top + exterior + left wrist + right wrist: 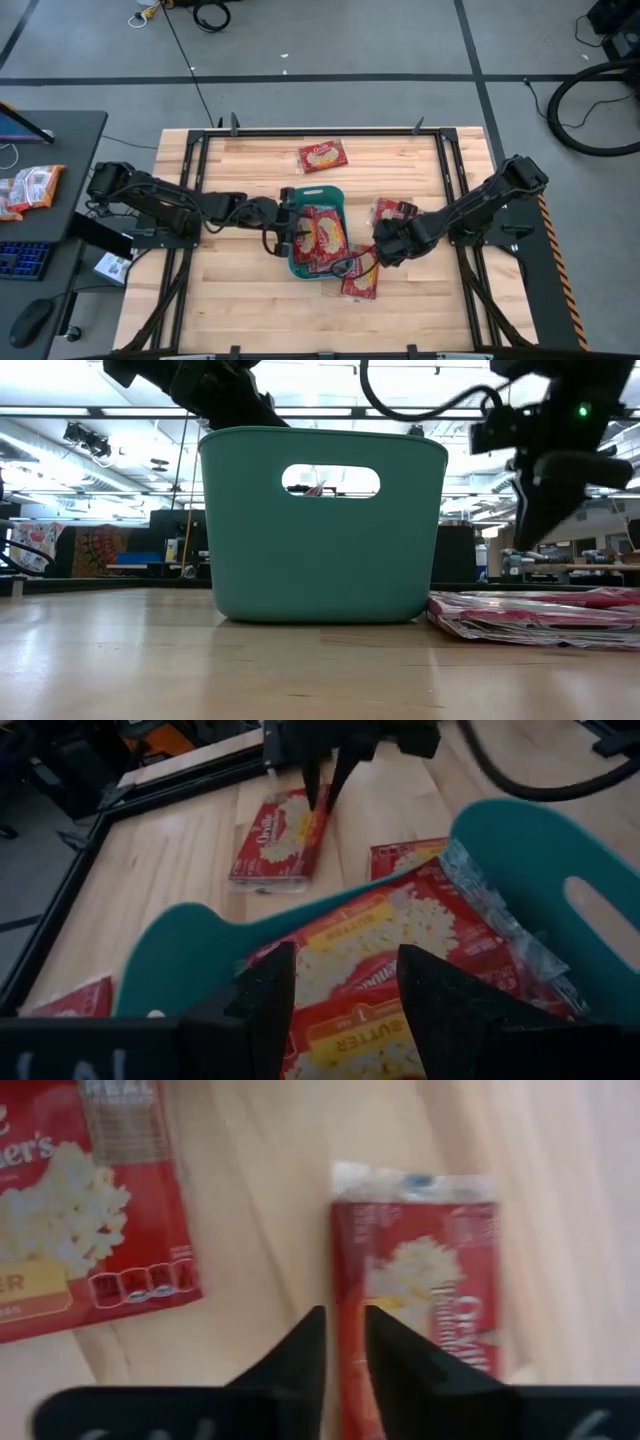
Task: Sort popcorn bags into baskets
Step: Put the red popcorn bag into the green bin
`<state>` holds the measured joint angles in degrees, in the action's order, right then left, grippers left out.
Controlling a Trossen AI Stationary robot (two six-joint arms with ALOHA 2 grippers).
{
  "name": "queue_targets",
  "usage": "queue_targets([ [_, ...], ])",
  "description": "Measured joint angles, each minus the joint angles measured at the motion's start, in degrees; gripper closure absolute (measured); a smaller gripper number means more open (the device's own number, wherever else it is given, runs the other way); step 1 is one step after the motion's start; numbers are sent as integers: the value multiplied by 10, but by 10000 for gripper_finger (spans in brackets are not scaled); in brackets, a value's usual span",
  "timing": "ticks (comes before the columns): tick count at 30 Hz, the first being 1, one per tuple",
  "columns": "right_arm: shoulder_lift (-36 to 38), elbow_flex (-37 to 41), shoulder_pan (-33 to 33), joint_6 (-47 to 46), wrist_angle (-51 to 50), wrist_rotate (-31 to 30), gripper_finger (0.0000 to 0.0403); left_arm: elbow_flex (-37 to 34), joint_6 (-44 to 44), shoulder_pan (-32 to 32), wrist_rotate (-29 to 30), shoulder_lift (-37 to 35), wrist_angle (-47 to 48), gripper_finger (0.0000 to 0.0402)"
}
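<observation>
In bin (520, 850), "BUTTER" bags (400, 950)

The overhead camera is looking straight down on the whole table (250, 300). The low one is sitting at tabletop height, close against the bin (322, 530). Both wrist cameras are looking closely past their own fingers; overhead and left wrist are sharing the bin.

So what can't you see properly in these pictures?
- Low view: the bin's teal wall hides the popcorn bags inside.
- High view: the left gripper covers parts of the bags in the bin.
- Right wrist view: the two bags are blurred and cut off; small print unreadable.
</observation>
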<state>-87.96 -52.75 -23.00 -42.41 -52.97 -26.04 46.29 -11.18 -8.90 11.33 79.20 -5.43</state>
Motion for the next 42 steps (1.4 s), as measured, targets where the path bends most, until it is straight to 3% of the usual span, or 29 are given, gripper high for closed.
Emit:
queue_targets([
  [5,0,53,0,-1,80,8,258,0,0,-4,-1,0,3,221],
  [12,0,96,0,-17,85,-14,187,0,-1,-4,0,0,33,221],
  [23,1,154,17,-15,139,-43,155,0,-1,-4,4,-1,66,221],
  [29,2,166,22,27,164,-49,200,0,-1,-4,4,-1,85,221],
  [38,0,180,20,21,183,-33,378,0,0,-14,5,-1,93,221],
  [42,-2,155,19,38,139,-31,393,0,0,-17,4,-1,93,221],
])
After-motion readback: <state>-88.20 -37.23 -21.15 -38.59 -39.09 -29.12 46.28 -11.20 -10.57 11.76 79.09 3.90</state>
